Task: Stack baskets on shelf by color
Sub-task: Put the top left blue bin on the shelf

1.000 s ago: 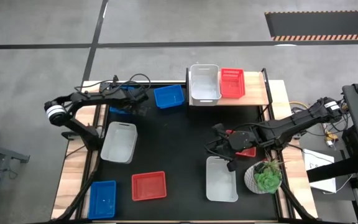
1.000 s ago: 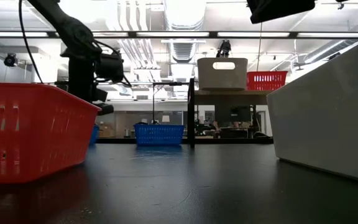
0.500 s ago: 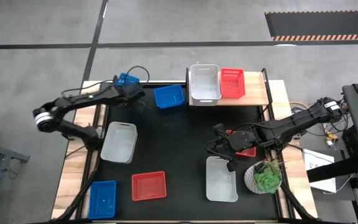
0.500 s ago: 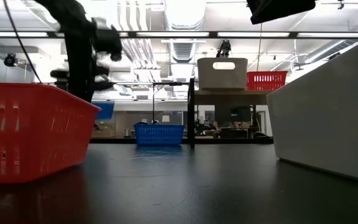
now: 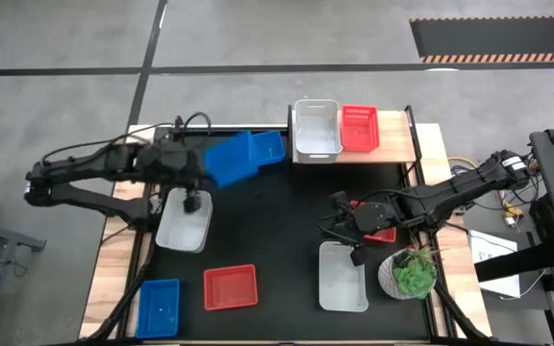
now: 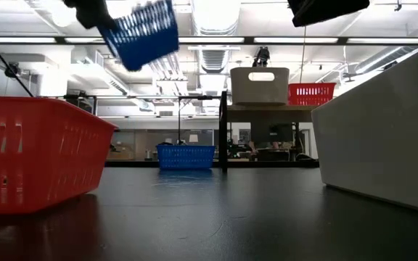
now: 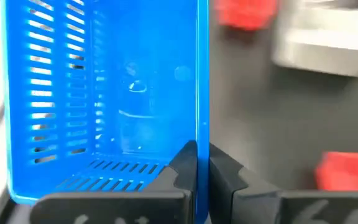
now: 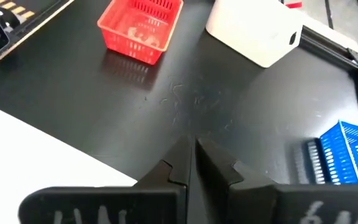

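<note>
My left gripper [image 5: 198,165] is shut on a blue basket [image 5: 231,157], held high above the table; in the low view the blue basket [image 6: 141,32] hangs tilted. A second blue basket [image 5: 271,147] stands on the table beside the shelf [image 5: 397,144], partly hidden by the held one. The shelf carries a white basket [image 5: 316,129] and a red basket [image 5: 359,128]. My right gripper [image 5: 350,229] is shut and empty above the table, between a white basket [image 5: 342,277] and a partly hidden red basket [image 5: 384,233]. My left gripper pinches one side wall [image 7: 201,134] of the blue basket, one finger [image 7: 183,165] inside the basket and one finger [image 7: 226,173] outside. The wall runs away from the fingers, edge-on. The basket is lifted clear of the table and tilted.
On the table's left stand a white basket [image 5: 184,219], a red basket [image 5: 230,286] and a blue basket [image 5: 159,308]. A potted green plant [image 5: 410,274] stands at the near right. The middle of the black tabletop [image 5: 277,231] is bare.
My left gripper has risen from the table's far left corner with the blue basket and swung toward the right, toward the shelf. The basket is now lifted high, clear of the table, and tipped.
</note>
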